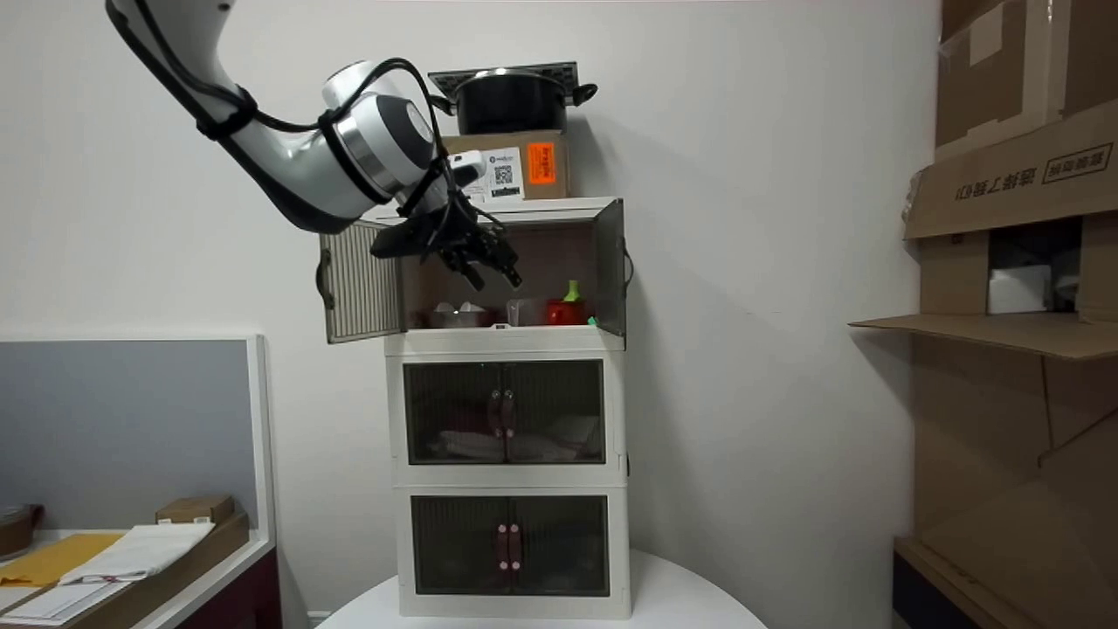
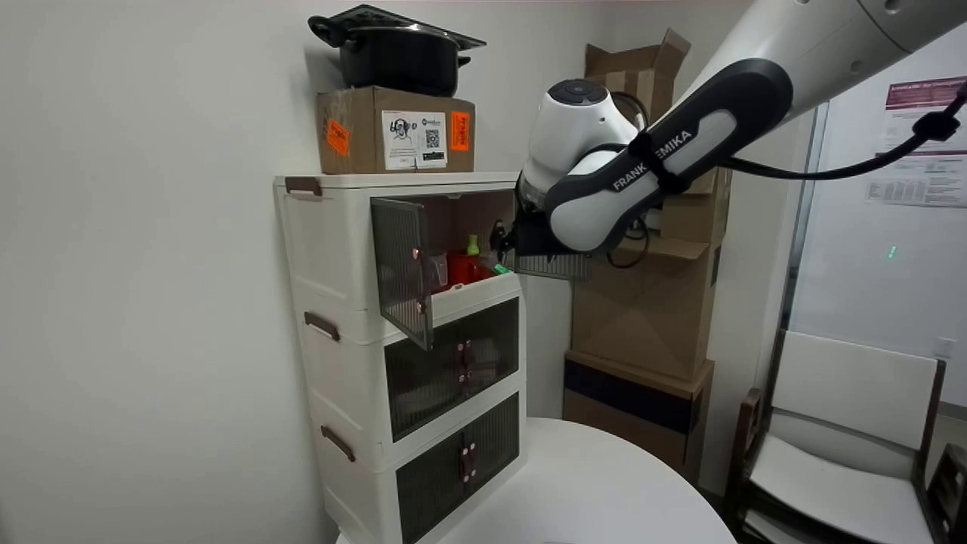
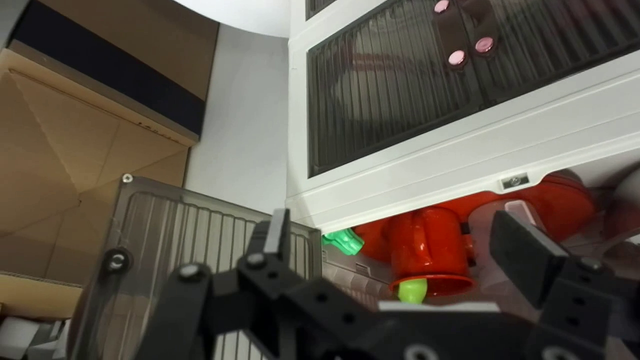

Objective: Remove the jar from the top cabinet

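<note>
White wall (image 1: pixel 769 175) backs a round white table (image 2: pixel 604 468), with cardboard boxes (image 2: pixel 634 325) stacked near it and, in an exterior view, a pale chair (image 2: pixel 850 378). One three-tier unit (image 1: pixel 507 476) stands on the table; its top cabinet (image 1: pixel 559 249) has two ribbed doors (image 1: pixel 360 284), both swung open, while the two lower compartments (image 1: pixel 454 411) have two dark doors (image 1: pixel 559 542) apiece, closed. One black pot (image 1: pixel 511 105) rests on one labelled box (image 2: pixel 396 128) on top. The top cabinet's contents include one red mug (image 3: pixel 432 250), one lime-green piece (image 3: pixel 413 290) at its rim, one green item (image 3: pixel 345 241) and, just beside the mug, one clear container (image 3: pixel 481 237), perhaps the jar, partly covered in the wrist view. The gripper (image 1: pixel 496 281) hangs in front of the top cabinet, its fingers (image 3: pixel 522 260) spread wide around free air, apart from the mug
</note>
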Motion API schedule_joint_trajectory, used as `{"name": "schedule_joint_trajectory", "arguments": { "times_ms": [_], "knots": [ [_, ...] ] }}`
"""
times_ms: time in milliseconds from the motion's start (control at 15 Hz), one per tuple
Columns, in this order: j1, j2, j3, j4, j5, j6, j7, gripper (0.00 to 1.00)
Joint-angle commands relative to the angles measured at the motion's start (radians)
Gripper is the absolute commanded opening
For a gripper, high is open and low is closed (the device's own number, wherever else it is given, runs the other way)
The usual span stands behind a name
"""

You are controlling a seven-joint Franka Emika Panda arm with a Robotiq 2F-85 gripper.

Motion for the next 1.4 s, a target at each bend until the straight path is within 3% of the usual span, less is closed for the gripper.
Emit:
{"name": "schedule_joint_trajectory", "arguments": {
  "times_ms": [0,267,600,867,1333],
  "knots": [
    [-0.040,0.024,-0.004,0.029,-0.178,0.051,0.201,1.00],
    [-0.077,0.051,-0.011,0.065,-0.411,0.080,0.405,1.00],
    [-0.076,0.128,-0.007,0.135,-0.617,0.108,0.554,1.00],
    [-0.057,0.221,0.000,0.217,-0.688,0.123,0.600,1.00],
    [0.008,0.399,0.007,0.413,-0.706,0.094,0.599,1.00]
  ]
}}
